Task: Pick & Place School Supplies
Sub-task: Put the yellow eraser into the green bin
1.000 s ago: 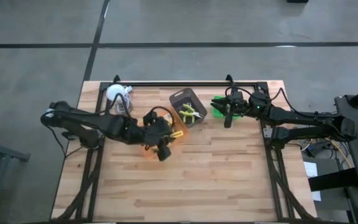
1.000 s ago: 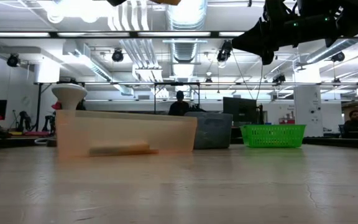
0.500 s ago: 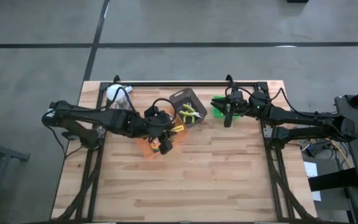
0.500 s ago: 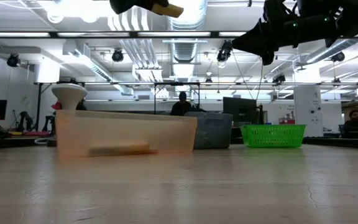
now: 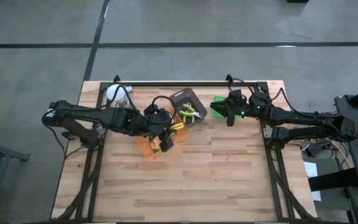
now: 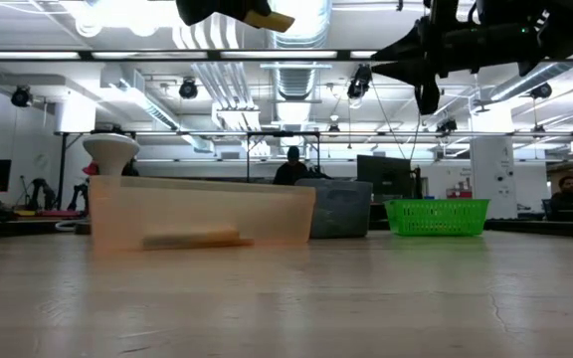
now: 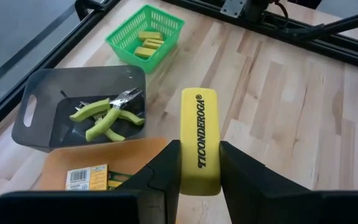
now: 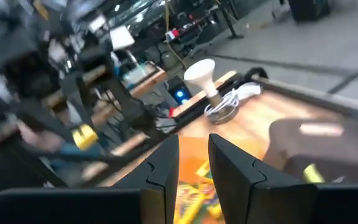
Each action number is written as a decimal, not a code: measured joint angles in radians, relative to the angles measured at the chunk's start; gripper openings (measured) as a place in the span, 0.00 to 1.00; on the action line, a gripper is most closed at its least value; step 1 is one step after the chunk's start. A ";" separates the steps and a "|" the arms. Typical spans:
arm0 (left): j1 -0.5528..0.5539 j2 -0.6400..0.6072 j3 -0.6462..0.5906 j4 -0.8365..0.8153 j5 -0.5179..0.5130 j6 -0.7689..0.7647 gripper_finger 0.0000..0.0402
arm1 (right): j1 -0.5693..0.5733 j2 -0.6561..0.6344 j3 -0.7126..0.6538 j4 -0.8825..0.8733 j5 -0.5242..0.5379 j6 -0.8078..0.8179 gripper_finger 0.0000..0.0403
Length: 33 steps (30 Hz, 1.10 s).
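Note:
My left gripper (image 7: 199, 163) is shut on a yellow block printed TICONDEROGA (image 7: 199, 140), high over the orange tray (image 5: 149, 147). It also shows in the high view (image 5: 165, 143). That tray holds a yellow-green box (image 7: 87, 177). Lime-handled tools (image 7: 104, 118) lie in the dark tray (image 7: 39, 121). More yellow blocks (image 7: 145, 42) lie in the green basket (image 7: 123, 38). My right gripper (image 5: 229, 116) hovers level above the green basket (image 5: 219, 106). Its fingers (image 8: 165, 163) stand a narrow gap apart with nothing between them. My left gripper pinches the block's two long sides (image 7: 182, 163) between its two fingers, at the end nearest the wrist. The fingers slant downward and lie along the block, which sticks out ahead of them. The block is lifted clear, high above the orange tray (image 6: 202, 211).
A white-topped metal object (image 5: 118, 94) with a cable stands at the far left corner. The dark tray (image 5: 188, 107) sits between the orange tray and the green basket. Black frame rails (image 5: 185, 83) line the far and side edges. Bare wood (image 5: 191, 186) fills the near half.
My left gripper has swung a little toward the table's far edge with the yellow block still pinched and lifted. My right gripper has rolled about its own pointing line while staying in place above the green basket.

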 joint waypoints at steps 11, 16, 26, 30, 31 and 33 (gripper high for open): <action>0.012 0.000 -0.008 0.000 0.007 0.000 0.25 | 0.047 0.038 0.000 0.010 -0.298 0.615 0.21; 0.012 0.000 -0.014 -0.002 0.037 0.000 0.25 | 0.101 0.089 0.000 0.013 -0.311 0.802 0.25; 0.012 0.000 -0.014 -0.002 0.122 -0.006 0.25 | 0.165 0.233 0.132 0.015 -0.274 0.801 0.28; 0.012 0.000 -0.014 -0.002 0.123 -0.009 0.25 | 0.173 0.306 0.242 0.014 -0.271 0.754 0.26; 0.012 0.000 -0.014 -0.003 0.123 -0.010 0.25 | 0.174 0.322 0.265 0.012 -0.272 0.749 0.26; 0.012 0.000 -0.014 -0.003 0.122 -0.014 0.25 | 0.175 0.355 0.307 0.006 -0.278 0.748 0.25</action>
